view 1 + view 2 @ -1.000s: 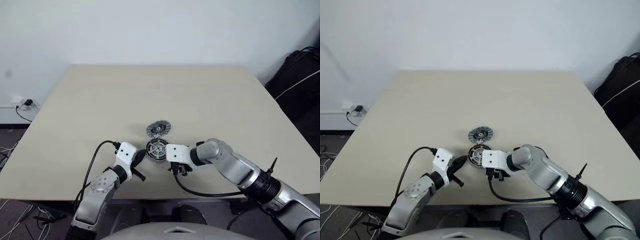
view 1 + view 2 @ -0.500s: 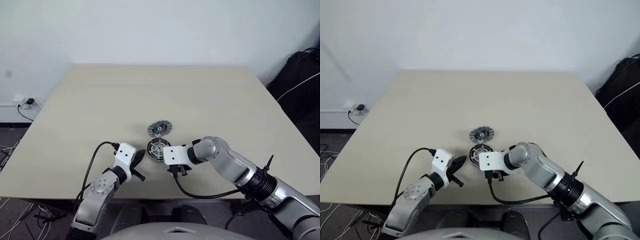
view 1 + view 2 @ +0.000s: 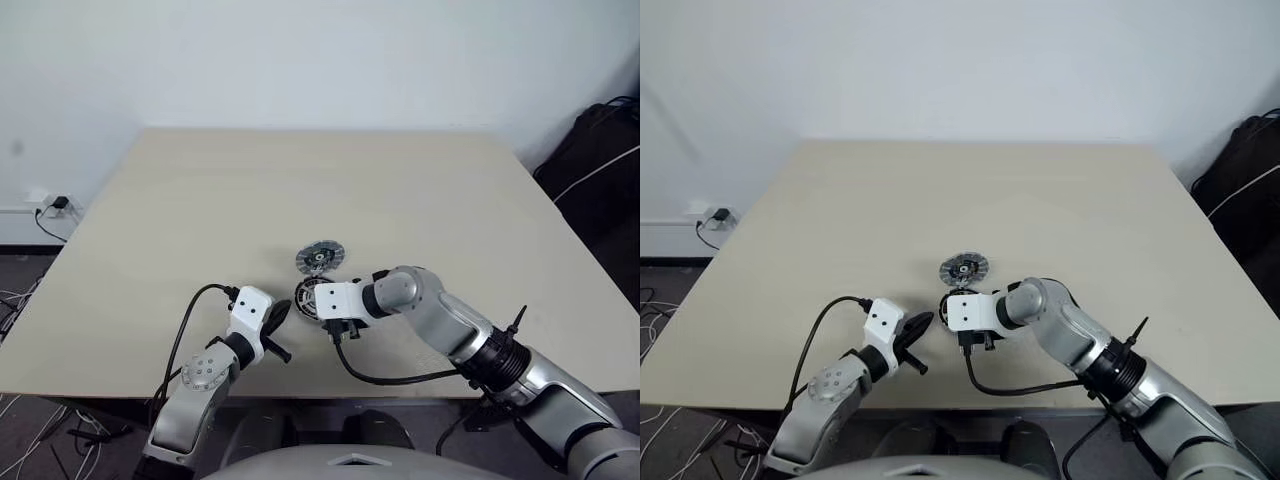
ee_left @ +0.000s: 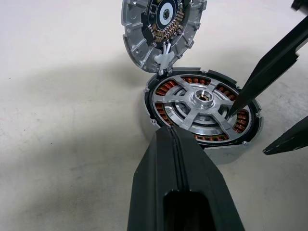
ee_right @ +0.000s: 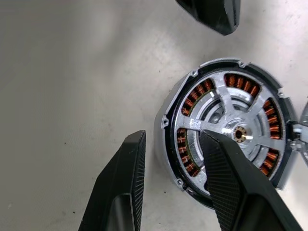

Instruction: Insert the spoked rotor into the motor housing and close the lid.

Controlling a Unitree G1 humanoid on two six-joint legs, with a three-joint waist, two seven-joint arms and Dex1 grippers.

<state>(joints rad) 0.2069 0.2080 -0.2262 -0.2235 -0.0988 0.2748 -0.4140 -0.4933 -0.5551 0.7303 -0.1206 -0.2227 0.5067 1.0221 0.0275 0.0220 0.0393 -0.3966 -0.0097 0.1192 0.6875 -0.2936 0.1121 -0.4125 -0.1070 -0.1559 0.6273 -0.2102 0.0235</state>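
The motor housing [image 4: 166, 90], with copper windings inside a dark rim, stands on the table [image 3: 200, 200]. The spoked rotor [image 4: 199, 98] sits in it, its silver spokes meeting at a central hub. The lid [image 4: 161, 24] rests just beyond, ribbed dark-centred face showing, touching the housing's far rim. My left gripper [image 4: 171, 132] is shut and empty, its tip at the housing's near rim. My right gripper [image 5: 173, 137] is open and straddles the housing's wall. One finger [image 5: 219, 159] is over the rotor, the other finger [image 5: 127, 168] is outside, over the table.
A black bag [image 3: 600, 150] lies on the floor off the table's right side. A wall socket with cables [image 3: 45, 208] is off its left side. Bare tabletop stretches beyond the lid and to both sides of the parts.
My right gripper has moved left towards the housing and rolled a little, so it now covers part of the housing. The left gripper, housing and lid stayed put.
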